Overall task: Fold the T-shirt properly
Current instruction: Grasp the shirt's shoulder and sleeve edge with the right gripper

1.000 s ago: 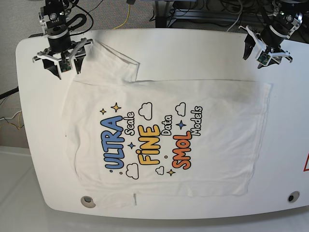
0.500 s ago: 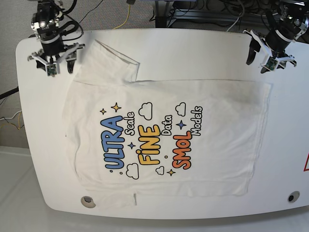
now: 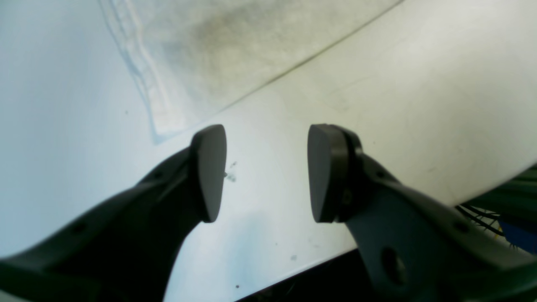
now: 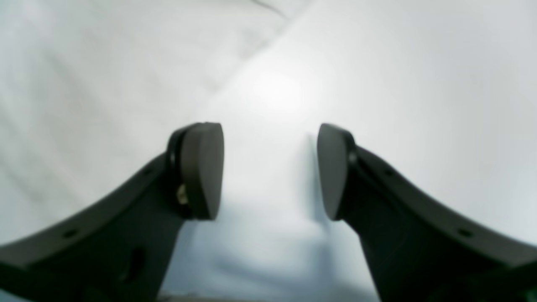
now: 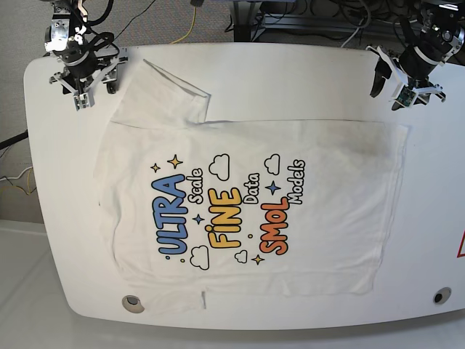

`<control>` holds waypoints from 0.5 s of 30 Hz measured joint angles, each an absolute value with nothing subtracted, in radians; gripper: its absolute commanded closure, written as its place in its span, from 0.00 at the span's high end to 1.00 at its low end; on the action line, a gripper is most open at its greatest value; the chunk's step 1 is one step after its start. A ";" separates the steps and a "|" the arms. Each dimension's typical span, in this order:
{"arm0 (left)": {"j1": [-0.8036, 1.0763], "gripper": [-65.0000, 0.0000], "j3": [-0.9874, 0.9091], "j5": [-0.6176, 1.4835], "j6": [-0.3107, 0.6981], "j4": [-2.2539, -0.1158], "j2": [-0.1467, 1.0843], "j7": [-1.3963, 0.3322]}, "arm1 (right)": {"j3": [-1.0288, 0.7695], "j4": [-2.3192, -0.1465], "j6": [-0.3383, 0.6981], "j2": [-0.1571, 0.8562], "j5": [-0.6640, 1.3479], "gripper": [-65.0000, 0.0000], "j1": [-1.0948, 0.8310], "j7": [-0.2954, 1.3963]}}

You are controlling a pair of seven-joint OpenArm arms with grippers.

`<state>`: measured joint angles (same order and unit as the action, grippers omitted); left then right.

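The white T-shirt (image 5: 247,211) lies spread flat on the white table (image 5: 305,65), its coloured print facing up. One sleeve (image 5: 167,94) at the far left lies spread out. My right gripper (image 5: 86,81) hovers open at the far left corner, just beyond that sleeve. In the right wrist view its fingers (image 4: 201,167) stand apart over bare table, with the T-shirt (image 4: 84,84) to their left. My left gripper (image 5: 402,86) is open at the far right, above the shirt's corner. In the left wrist view the gripper (image 3: 266,172) holds nothing, and the T-shirt's hem corner (image 3: 218,50) lies just ahead.
Two round holes (image 5: 132,302) (image 5: 439,297) sit near the table's front edge. Cables and frame parts (image 5: 290,18) run behind the table. In the left wrist view the table's edge (image 3: 335,256) drops off close under the fingers.
The right gripper has drawn back to the far left corner, off the sleeve. The left gripper has shifted slightly to the front and outward. Both jaws stay apart.
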<state>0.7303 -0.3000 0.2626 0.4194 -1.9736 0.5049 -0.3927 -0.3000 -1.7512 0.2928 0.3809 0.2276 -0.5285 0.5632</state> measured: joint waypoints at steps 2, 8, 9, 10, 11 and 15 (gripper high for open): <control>0.728 0.46 -0.300 0.262 0.423 -1.977 0.505 -0.393 | -0.315 -1.742 0.302 0.382 0.221 0.52 -0.493 0.600; 0.722 0.46 -0.303 0.247 0.424 -1.980 0.504 -0.395 | -0.342 -1.727 0.327 0.381 0.262 0.52 -0.390 0.620; 0.722 0.46 -0.303 0.247 0.424 -1.982 0.504 -0.392 | -0.346 -1.727 0.334 0.381 0.271 0.52 -0.382 0.611; 0.722 0.46 -0.303 0.248 0.426 -1.982 0.503 -0.392 | -0.348 -1.727 0.334 0.382 0.270 0.52 -0.378 0.605; 0.721 0.46 -0.303 0.248 0.430 -1.983 0.502 -0.393 | -0.348 -1.727 0.334 0.382 0.270 0.52 -0.376 0.608; 0.723 0.46 -0.303 0.252 0.421 -1.985 0.499 -0.393 | -0.326 -1.727 0.312 0.377 0.258 0.52 -0.382 0.610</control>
